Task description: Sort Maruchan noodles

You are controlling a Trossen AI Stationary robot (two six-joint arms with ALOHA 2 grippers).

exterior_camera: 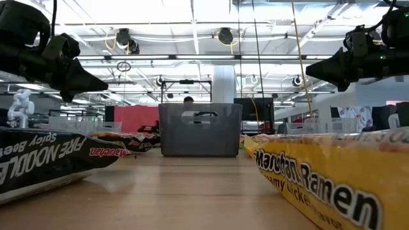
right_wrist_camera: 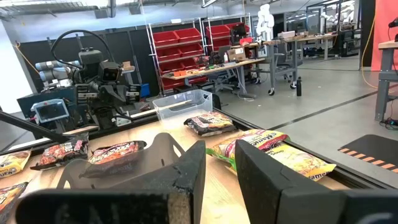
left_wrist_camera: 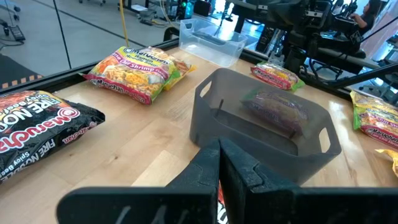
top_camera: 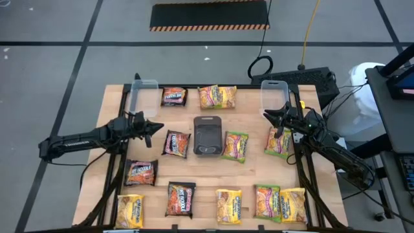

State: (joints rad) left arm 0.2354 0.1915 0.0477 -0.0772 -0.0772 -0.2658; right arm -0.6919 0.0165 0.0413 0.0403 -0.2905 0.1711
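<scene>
I'm only starting the sort: noodle packets [top_camera: 176, 143] are scattered around the grey tray [top_camera: 208, 136] mid-tabletop. Left tool [top_camera: 154, 127] at nine o'clock is clenched and empty, right tool [top_camera: 272, 115] at three o'clock released. Next move, I'd say: pick one.

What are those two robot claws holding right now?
Nothing. The left gripper is shut on air, the right gripper open, both above the table.

In the low view, the yellow ramen packet [exterior_camera: 332, 185] and black Fire Noodle packet [exterior_camera: 45, 156] were cropped by the edges.
</scene>
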